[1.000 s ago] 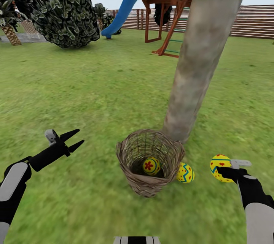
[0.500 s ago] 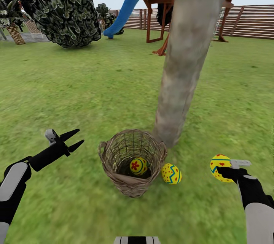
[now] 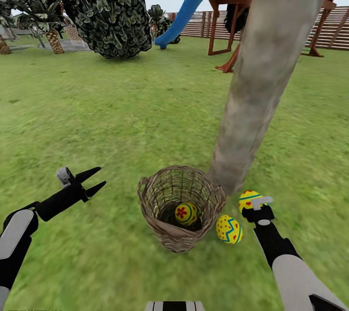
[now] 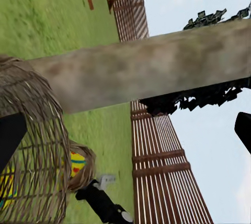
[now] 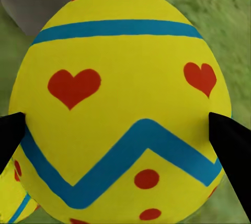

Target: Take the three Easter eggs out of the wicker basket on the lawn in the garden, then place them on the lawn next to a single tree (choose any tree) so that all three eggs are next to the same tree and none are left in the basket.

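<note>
We are holding a yellow heart-marked Easter egg (image 3: 249, 199) in our right gripper (image 3: 253, 203), jaws clamped on its sides, low beside the grey-brown leaning tree trunk (image 3: 261, 83) for setting down by the grounded zigzag egg (image 3: 229, 229), while the flower-marked egg (image 3: 185, 213) is waiting inside the brown woven wicker basket (image 3: 165, 233) and our left gripper (image 3: 93, 180) is hovering with jaws wide.

The basket (image 3: 181, 208) sits on the lawn (image 3: 121, 122) with one egg (image 3: 185, 213) inside. The tree (image 3: 261, 88) stands at its 1 o'clock, a second egg (image 3: 229, 228) at 4, a third (image 3: 249, 200) at 3, in the right gripper (image 3: 257, 203).
</note>
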You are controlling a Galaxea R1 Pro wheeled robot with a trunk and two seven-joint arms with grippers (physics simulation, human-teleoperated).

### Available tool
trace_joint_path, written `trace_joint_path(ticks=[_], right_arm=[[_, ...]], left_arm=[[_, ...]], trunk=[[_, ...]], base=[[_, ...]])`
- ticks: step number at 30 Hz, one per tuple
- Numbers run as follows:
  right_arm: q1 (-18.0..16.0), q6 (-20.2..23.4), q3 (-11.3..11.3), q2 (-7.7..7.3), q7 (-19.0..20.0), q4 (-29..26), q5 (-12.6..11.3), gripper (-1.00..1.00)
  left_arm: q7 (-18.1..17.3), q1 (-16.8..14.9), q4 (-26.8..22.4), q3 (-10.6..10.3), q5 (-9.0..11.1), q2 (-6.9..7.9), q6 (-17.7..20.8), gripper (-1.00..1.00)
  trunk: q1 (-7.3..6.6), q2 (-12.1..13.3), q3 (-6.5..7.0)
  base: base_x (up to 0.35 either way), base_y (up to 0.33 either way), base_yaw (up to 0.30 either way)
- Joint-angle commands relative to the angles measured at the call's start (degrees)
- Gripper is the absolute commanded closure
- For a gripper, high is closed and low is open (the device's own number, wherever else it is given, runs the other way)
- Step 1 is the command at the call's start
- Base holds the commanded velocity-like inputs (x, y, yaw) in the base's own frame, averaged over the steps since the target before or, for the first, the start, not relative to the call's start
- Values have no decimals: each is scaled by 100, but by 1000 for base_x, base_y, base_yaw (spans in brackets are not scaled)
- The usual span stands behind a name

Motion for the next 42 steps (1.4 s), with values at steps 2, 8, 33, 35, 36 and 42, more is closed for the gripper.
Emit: trace_joint_path(ticks=[2, 8, 33, 35, 36, 42], right_arm=[[-2, 18, -12, -13, -4, -10, 48, 100], [-2, 32, -22, -47, 4, 3, 17, 100], [-753, 262, -74, -425, -563, 1664, -33, 100], [-754, 263, -74, -431, -566, 1666, -32, 100], [-752, 263, -74, -449, -566, 1670, -32, 100], [-749, 229, -66, -462, -523, 1619, -15, 100]], left_arm=[[-23, -5, 2, 6, -14, -1, 28, -100], [-23, -5, 5, 6, -14, -6, 28, -100], [-62, -5, 10, 15, -6, -1, 36, -100], [-63, -5, 10, 15, -5, 0, 36, -100], [-62, -5, 10, 15, -5, -1, 36, -100], [-63, -3, 10, 15, -5, -1, 36, -100]], trunk=[[0, -2, -4], [0, -2, -4], [54, -30, -469], [59, -32, -514], [62, -34, -536], [77, -42, -669]], base=[[231, -50, 60], [234, -73, 6], [2, -1, 0], [0, 0, 0], [0, 0, 0], [0, 0, 0]])
